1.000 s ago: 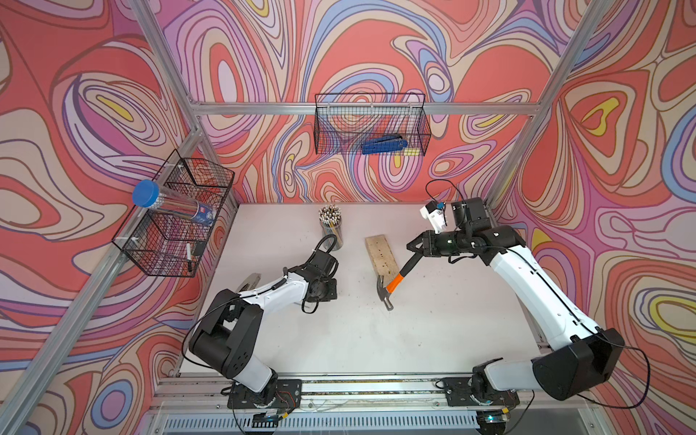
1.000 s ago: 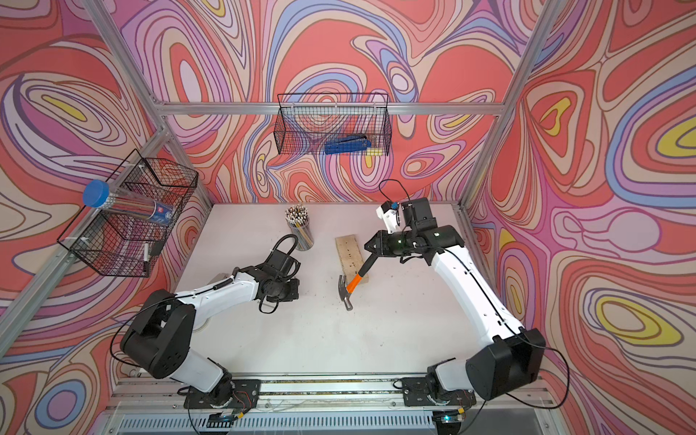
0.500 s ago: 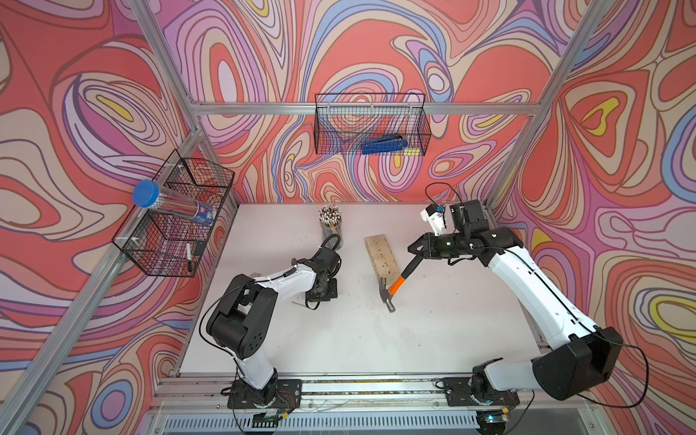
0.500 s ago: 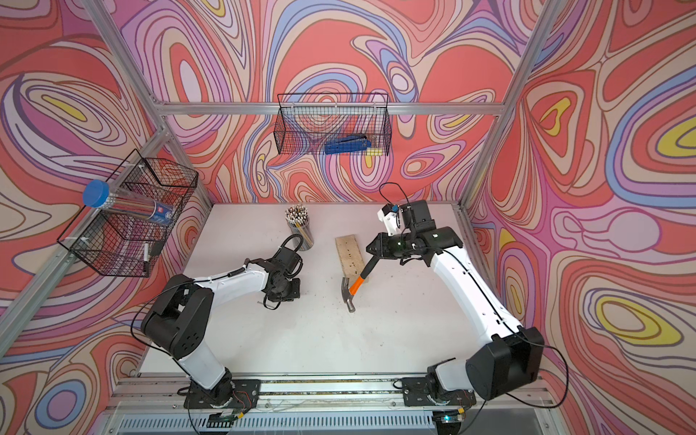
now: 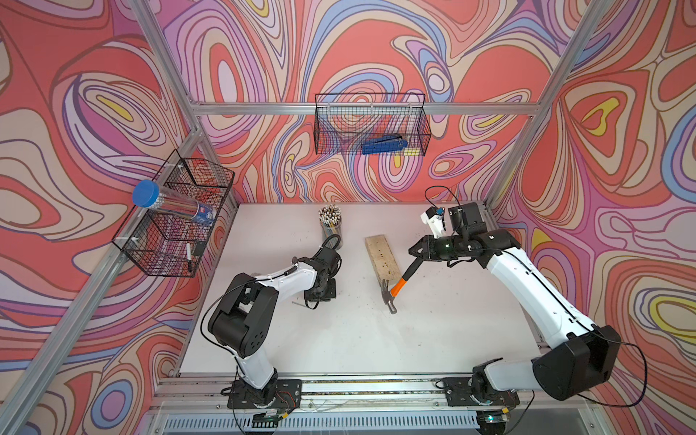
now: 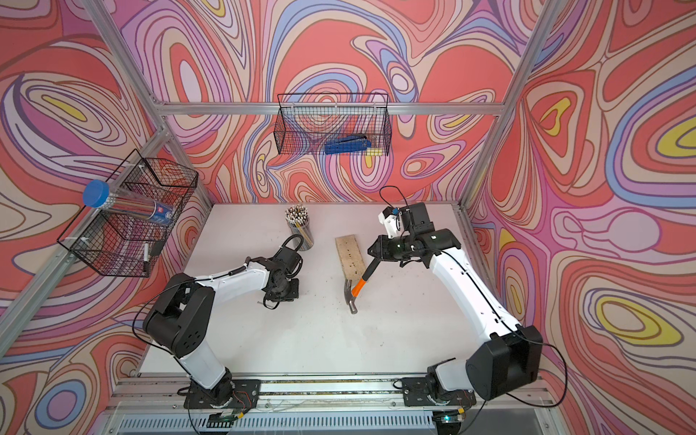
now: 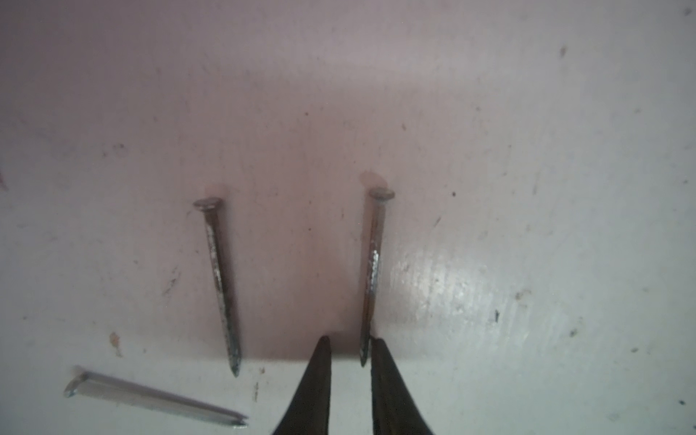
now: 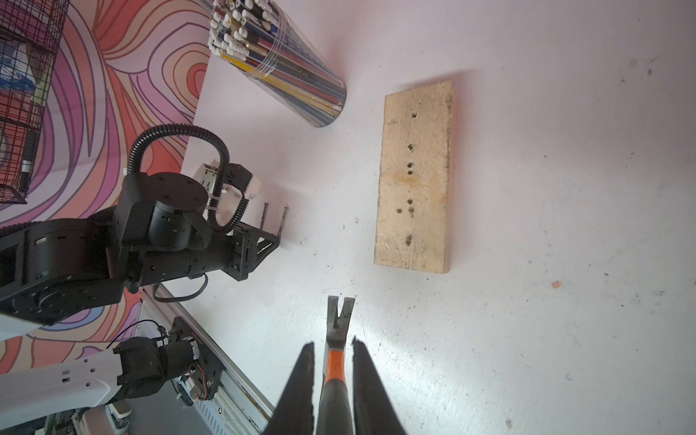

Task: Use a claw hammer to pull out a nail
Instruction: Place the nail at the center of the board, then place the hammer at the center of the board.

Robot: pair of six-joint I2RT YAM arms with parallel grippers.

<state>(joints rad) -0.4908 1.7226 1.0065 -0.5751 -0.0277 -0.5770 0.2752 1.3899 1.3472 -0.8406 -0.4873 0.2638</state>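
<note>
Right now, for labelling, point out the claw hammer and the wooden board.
claw hammer (image 5: pixel 398 288): a top view, orange handle band.
wooden board (image 5: pixel 382 258): a top view, upper face.

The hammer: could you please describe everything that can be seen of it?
The hammer is small, with a silver steel head, a forked claw and a handle that is orange near the head and black behind. The right end effector is shut on the black grip, holding it slanted, head low over the table, just off the near end of the board, claw pointing toward it. The claw's fork is empty. Whether the head touches the table cannot be told.
</note>
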